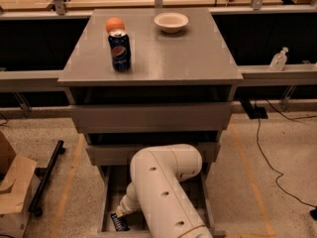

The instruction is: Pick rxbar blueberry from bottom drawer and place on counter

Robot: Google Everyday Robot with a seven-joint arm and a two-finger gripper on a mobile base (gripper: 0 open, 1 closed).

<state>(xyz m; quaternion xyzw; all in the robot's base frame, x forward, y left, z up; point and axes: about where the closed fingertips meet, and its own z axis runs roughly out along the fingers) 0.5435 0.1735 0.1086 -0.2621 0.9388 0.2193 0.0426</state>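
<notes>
The bottom drawer [105,202] is pulled out at the foot of the grey cabinet. A small dark bar with white lettering, the rxbar blueberry [119,223], lies in its front left corner. My white arm reaches down into the drawer and hides most of its inside. My gripper [121,213] is at the end of the arm, right above the bar and touching or nearly touching it. The counter [163,53] is the grey cabinet top above.
On the counter stand a blue Pepsi can [120,50], an orange [115,25] behind it and a white bowl [171,22]. The two upper drawers [148,118] are shut. A cardboard box [15,190] and black bar [47,177] lie left; cables [262,152] run right.
</notes>
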